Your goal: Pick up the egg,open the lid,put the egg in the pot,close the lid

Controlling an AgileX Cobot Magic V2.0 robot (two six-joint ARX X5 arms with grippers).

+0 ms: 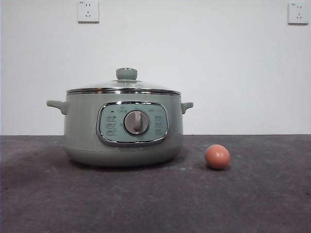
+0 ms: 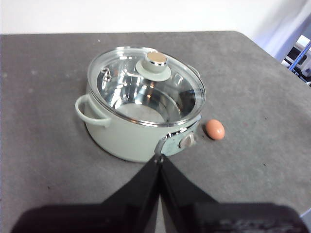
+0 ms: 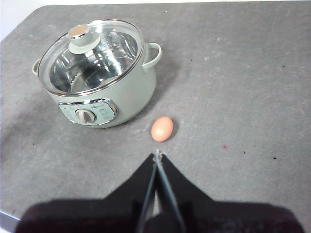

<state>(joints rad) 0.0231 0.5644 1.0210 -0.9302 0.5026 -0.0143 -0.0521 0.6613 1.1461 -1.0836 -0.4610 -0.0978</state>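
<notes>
The sage-green pot (image 1: 124, 128) stands on the dark table with its glass lid (image 1: 124, 87) closed on it. The reddish-brown egg (image 1: 217, 157) lies on the table just right of the pot. The pot (image 2: 131, 131), lid (image 2: 146, 85) and egg (image 2: 215, 129) also show in the left wrist view. My left gripper (image 2: 159, 158) is shut and empty, held high above the table near the pot's front. In the right wrist view the pot (image 3: 112, 92), lid (image 3: 90, 51) and egg (image 3: 162, 128) show. My right gripper (image 3: 157, 154) is shut and empty, high above the table, short of the egg.
A white wall with two power sockets (image 1: 88, 11) stands behind the table. The grey table top (image 1: 155, 199) runs wide around the pot. The table's far edge and some blue equipment (image 2: 299, 53) show in the left wrist view.
</notes>
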